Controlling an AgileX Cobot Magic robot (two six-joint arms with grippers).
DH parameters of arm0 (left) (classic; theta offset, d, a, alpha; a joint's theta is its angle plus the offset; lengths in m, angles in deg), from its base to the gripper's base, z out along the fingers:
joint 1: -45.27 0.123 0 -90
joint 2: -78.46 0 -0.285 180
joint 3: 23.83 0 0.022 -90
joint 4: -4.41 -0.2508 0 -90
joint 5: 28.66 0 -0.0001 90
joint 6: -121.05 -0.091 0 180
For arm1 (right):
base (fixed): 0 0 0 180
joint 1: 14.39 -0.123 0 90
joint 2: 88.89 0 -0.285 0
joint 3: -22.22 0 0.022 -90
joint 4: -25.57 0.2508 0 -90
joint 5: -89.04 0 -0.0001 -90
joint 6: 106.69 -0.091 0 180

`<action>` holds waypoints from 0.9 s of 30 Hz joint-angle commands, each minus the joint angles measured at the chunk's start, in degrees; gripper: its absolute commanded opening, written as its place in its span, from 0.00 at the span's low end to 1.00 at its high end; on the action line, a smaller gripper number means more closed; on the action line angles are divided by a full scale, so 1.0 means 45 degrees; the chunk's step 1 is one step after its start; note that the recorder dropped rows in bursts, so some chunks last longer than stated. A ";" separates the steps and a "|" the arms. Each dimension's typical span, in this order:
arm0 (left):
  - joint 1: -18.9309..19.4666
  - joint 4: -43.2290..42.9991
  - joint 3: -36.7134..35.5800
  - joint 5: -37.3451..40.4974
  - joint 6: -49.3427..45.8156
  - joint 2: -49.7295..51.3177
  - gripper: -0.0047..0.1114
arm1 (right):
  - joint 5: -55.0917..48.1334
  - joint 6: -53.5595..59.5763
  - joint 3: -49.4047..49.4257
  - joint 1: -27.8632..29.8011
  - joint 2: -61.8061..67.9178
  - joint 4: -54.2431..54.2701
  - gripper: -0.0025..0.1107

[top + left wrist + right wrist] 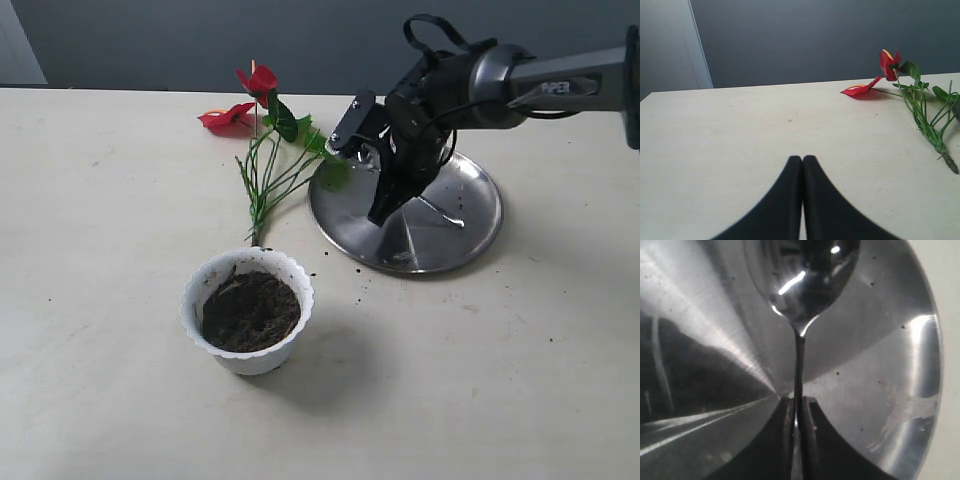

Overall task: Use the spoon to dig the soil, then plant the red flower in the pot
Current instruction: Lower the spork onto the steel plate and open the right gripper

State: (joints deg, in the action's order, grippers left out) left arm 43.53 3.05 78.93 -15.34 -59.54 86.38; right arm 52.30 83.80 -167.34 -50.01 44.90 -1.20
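The white scalloped pot (203, 282) stands on the table near the front, filled with dark soil (250, 312). Behind it the red flower (258, 82) lies flat, stems pointing toward the pot; the left wrist view also shows the red flower (888, 62). My right gripper (385, 205) hangs over the steel plate, shut on the thin handle of the spoon (805, 280). The spoon's shiny bowl sticks out beyond the right gripper (799, 401), just over the plate. My left gripper (802, 159) is shut on nothing above bare table, and does not show in the exterior view.
The round steel plate (475, 195) lies right of the flower, its left rim touching the leaves; in the right wrist view the plate (900, 390) fills the frame. Soil crumbs (358, 272) are scattered on the table (100, 200) in front of the plate.
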 commanded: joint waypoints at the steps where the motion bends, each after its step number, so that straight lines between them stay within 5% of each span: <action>1: -0.0022 -0.0003 0.0005 -0.0003 0.0011 -0.0030 0.04 | -0.0570 0.0017 -0.0746 0.0080 0.0801 -0.0068 0.02; 9: -0.0022 -0.0003 0.0005 -0.0003 0.0011 -0.0030 0.04 | -0.0826 0.0017 -0.0970 0.0080 0.1101 -0.0068 0.03; 17: -0.0022 -0.0003 0.0005 -0.0003 0.0011 -0.0030 0.04 | -0.1094 -0.1141 -0.0998 0.0080 0.0925 -0.0671 0.35; 21: -0.0022 -0.0003 0.0005 -0.0003 0.0011 -0.0030 0.04 | -0.1261 -0.3362 -0.1420 0.0080 0.0250 -0.1053 0.40; 27: -0.0022 -0.0003 0.0005 -0.0003 0.0011 -0.0030 0.04 | -0.0628 -0.2783 -0.2372 0.0050 -0.1154 0.2588 0.40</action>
State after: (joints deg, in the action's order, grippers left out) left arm 43.53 3.05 78.93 -15.34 -59.54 86.38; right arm 48.19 69.61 -176.08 -49.98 42.67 1.98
